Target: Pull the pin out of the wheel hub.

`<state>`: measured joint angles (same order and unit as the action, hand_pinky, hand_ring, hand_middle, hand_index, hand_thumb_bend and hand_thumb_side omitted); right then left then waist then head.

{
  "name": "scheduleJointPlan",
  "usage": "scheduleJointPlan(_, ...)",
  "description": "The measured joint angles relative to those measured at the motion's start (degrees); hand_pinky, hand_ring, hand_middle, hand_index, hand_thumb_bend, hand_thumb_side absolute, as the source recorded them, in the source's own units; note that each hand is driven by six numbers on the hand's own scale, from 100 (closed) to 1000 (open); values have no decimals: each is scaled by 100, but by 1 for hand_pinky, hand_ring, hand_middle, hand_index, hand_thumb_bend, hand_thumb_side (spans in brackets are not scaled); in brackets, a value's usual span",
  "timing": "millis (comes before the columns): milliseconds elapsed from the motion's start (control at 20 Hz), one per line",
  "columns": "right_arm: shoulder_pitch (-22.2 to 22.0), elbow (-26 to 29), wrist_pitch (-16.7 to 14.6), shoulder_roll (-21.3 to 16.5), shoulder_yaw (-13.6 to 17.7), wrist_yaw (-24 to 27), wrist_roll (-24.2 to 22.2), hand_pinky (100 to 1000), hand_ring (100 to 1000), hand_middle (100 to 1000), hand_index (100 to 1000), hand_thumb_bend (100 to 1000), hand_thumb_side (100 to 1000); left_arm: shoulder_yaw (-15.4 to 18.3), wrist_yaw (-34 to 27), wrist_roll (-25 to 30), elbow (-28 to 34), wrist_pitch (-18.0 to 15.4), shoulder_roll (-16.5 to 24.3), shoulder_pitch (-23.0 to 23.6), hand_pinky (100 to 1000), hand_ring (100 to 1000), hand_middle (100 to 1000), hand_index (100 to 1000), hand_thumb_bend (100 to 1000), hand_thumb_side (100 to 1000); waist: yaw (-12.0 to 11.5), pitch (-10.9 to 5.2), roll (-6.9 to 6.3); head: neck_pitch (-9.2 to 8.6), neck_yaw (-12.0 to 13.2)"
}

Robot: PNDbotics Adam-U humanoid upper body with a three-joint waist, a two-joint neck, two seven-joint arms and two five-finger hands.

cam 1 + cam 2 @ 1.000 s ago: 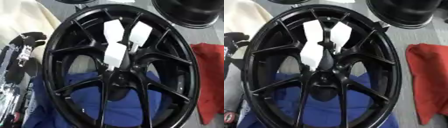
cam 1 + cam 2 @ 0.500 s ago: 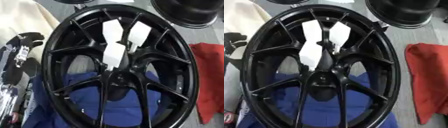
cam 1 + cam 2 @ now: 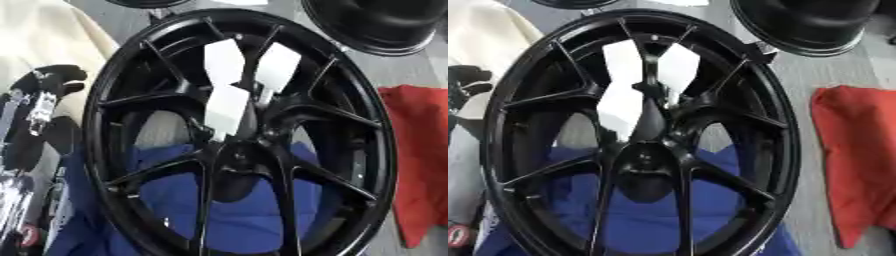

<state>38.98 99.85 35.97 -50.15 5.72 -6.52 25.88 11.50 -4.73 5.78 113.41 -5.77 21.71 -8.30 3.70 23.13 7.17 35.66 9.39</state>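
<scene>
Wheel [image 3: 241,135] fills the view: a black spoked rim lying flat, its hub [image 3: 236,152] near the middle where the spokes meet. Which small part there is the pin cannot be told; the hub reads only as dark metal. Three white blocks show in front of the spokes just above the hub. Blue cloth [image 3: 232,207] lies under the wheel's lower half, seen between the lower spokes and spilling past the wheel's lower left. Red cloth [image 3: 855,155] lies on the grey floor right of the wheel, apart from the rim. Second wheel [image 3: 381,22], also black, sits beyond the wheel's upper right. Cream cloth [image 3: 44,45] lies off the wheel's upper left.

Left hand [image 3: 44,100] shows at the wheel's left, outside the rim, black with silver parts; its fingers seem bent but grasp nothing that can be seen, and how far they are curled cannot be told. The right hand shows in neither view.
</scene>
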Motion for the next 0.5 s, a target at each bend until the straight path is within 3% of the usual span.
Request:
scheduleJointPlan(300,133,455,-588,107,-263,1181,550,500,623,569,654,100,273,-2,-30,-22,0,-22,0,-31,835,828,653,752,100,702,-39,0,-16,0,-32)
scheduleJointPlan(500,155,712,-869,212,-474,1679,813,499,623,569,654,100,262,-14,-53,-56,0,-56,0,-48,835,828,653,752,100,701,-87,0,-38,-1,-53)
